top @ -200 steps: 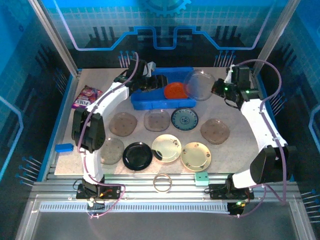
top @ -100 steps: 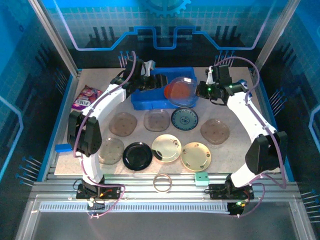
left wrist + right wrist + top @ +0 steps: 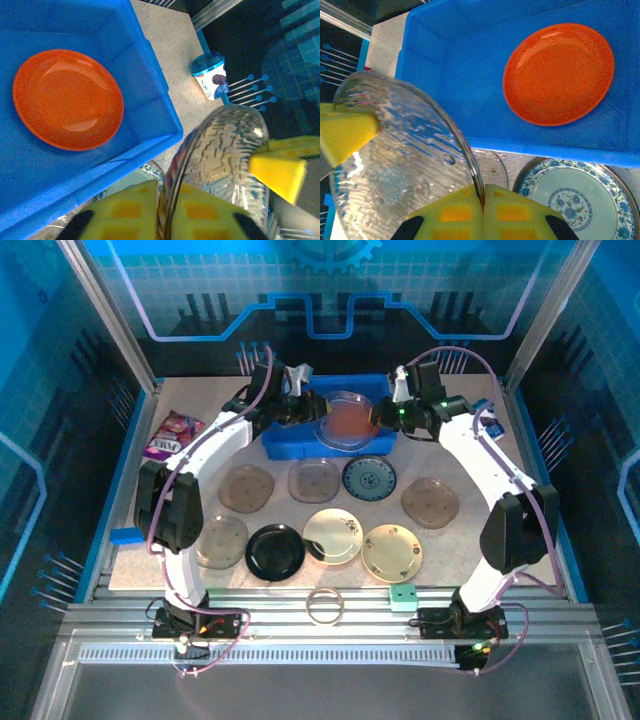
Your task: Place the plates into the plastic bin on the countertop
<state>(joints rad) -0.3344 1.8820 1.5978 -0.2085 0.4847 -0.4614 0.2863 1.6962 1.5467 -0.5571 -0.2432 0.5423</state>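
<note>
Over the beige desk, I read the clear plate suspended above the plastic bin, left tool and right tool both clamped on its opposite rims; judged light, rigid, slick and brittle: grip rim only.

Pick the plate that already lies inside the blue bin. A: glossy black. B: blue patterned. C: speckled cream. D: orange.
D: the orange plate lies flat on the floor of the plastic bin, while the black plate, the blue patterned plate and the cream plates rest on the countertop outside it.
</note>
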